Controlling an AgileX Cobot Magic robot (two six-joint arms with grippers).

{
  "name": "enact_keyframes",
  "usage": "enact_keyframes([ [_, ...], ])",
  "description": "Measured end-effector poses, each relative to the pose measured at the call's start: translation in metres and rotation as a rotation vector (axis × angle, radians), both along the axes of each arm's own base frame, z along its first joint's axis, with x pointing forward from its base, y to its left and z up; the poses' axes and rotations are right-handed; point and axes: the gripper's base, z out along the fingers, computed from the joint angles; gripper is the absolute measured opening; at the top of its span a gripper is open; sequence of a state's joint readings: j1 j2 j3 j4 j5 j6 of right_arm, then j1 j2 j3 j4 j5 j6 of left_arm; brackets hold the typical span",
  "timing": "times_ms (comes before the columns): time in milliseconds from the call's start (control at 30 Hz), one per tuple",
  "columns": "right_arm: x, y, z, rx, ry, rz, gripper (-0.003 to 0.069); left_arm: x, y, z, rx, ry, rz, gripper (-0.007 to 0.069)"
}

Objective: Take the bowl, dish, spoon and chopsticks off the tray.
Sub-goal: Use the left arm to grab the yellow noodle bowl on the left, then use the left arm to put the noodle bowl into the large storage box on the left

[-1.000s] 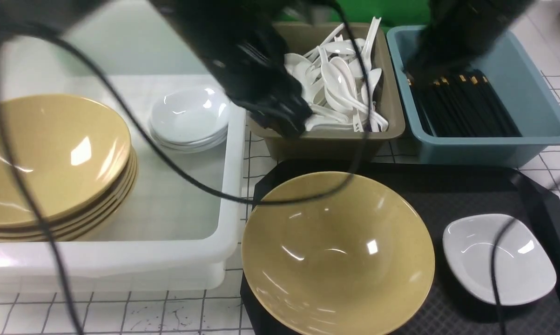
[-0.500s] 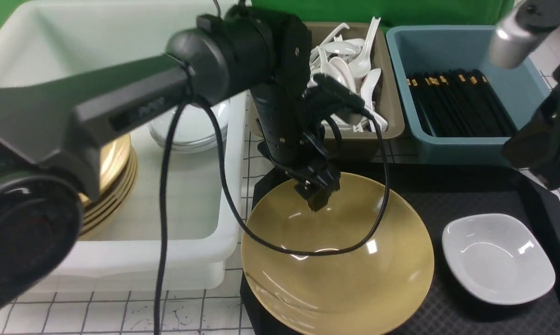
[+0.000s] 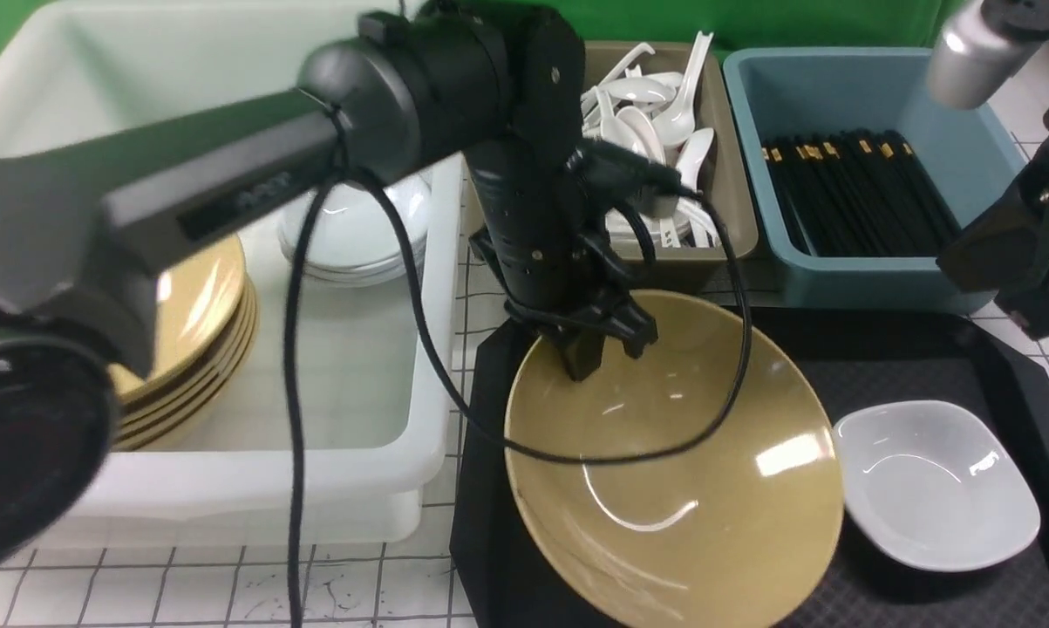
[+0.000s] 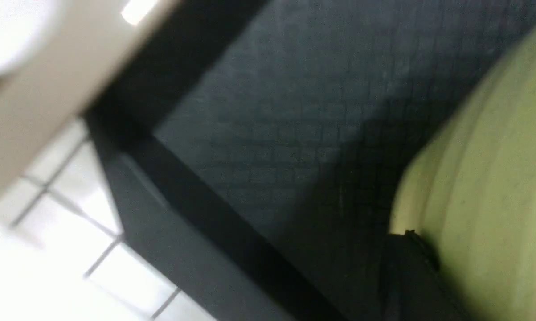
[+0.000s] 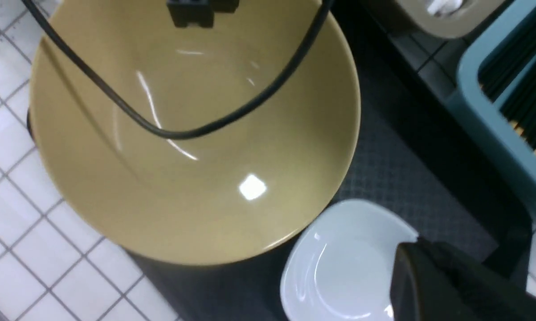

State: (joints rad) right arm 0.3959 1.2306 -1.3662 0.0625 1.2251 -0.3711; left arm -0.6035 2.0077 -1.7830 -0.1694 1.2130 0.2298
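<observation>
- Bowl (image 3: 672,462) is tipped up on the tray (image 3: 476,523), far-left rim high, its inside sloping down toward the near right
- left gripper (image 3: 598,336) is clamped on that far rim, one finger inside the bowl and the other outside it
- from the left wrist, one dark finger (image 4: 401,267) sits against the bowl's yellow outer wall, with the tray's textured floor below
- dish (image 3: 938,484) sits flat on the right part of the tray; the bowl's right rim reaches its left edge, though contact is hard to call
- right gripper (image 5: 406,263) hangs above the dish, closed, nothing seen in it
- white tub (image 3: 358,471) on the left holds a stack of yellow bowls (image 3: 193,349) and a stack of white dishes (image 3: 358,235)
- beyond the tray, a tan bin (image 3: 716,253) is full of spoons (image 3: 655,113)
- to its right, a blue bin (image 3: 873,279) holds chopsticks (image 3: 864,192) lying side by side
</observation>
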Motion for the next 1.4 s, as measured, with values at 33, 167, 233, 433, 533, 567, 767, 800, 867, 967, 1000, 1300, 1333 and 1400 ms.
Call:
enact_keyframes([
  [33, 0.0, 0.0, 0.003, 0.008, -0.007, 0.001, 0.0036, 0.0, 0.003, 0.009, -0.014, -0.024, 0.006, 0.0006],
  [167, -0.005, 0.007, 0.034, 0.093, -0.082, 0.034, 0.0039, -0.011, 0.028, 0.061, -0.113, -0.101, 0.054, 0.0006],
  [233, -0.009, 0.011, 0.045, 0.115, -0.11, 0.058, 0.004, -0.016, 0.041, 0.082, -0.16, -0.127, 0.089, 0.0006],
  [433, -0.034, 0.05, 0.084, 0.194, -0.231, 0.282, 0.0042, -0.052, 0.132, 0.151, -0.272, -0.26, 0.299, 0.0006],
  [533, -0.035, 0.075, 0.084, 0.19, -0.223, 0.381, 0.0042, -0.079, 0.193, 0.158, -0.256, -0.312, 0.485, 0.0006],
  [567, -0.034, 0.08, 0.082, 0.188, -0.217, 0.397, 0.0042, -0.089, 0.213, 0.157, -0.245, -0.331, 0.559, 0.0006],
  [767, -0.016, 0.11, 0.06, 0.152, -0.152, 0.436, 0.0042, -0.132, 0.302, 0.138, -0.206, -0.441, 0.999, 0.0006],
  [800, -0.012, 0.114, 0.056, 0.144, -0.145, 0.439, 0.0042, -0.134, 0.312, 0.133, -0.201, -0.45, 1.057, 0.0006],
  [867, -0.007, 0.118, 0.051, 0.129, -0.136, 0.446, 0.0042, -0.136, 0.325, 0.125, -0.195, -0.452, 1.123, 0.0006],
  [967, 0.0, 0.126, 0.042, 0.114, -0.114, 0.45, 0.0043, -0.129, 0.342, 0.109, -0.183, -0.441, 1.194, 0.0006],
  [1000, 0.001, 0.127, 0.04, 0.111, -0.109, 0.45, 0.0043, -0.125, 0.345, 0.103, -0.183, -0.429, 1.203, 0.0006],
  [1300, 0.007, 0.133, 0.031, 0.093, -0.083, 0.455, 0.0047, -0.085, 0.365, 0.062, -0.216, -0.32, 1.27, 0.0092],
  [1333, 0.007, 0.133, 0.031, 0.09, -0.084, 0.458, 0.0048, -0.081, 0.367, 0.056, -0.21, -0.297, 1.273, 0.0118],
  [1400, 0.007, 0.133, 0.031, 0.086, -0.088, 0.466, 0.0048, -0.076, 0.371, 0.045, -0.194, -0.256, 1.275, 0.0169],
])
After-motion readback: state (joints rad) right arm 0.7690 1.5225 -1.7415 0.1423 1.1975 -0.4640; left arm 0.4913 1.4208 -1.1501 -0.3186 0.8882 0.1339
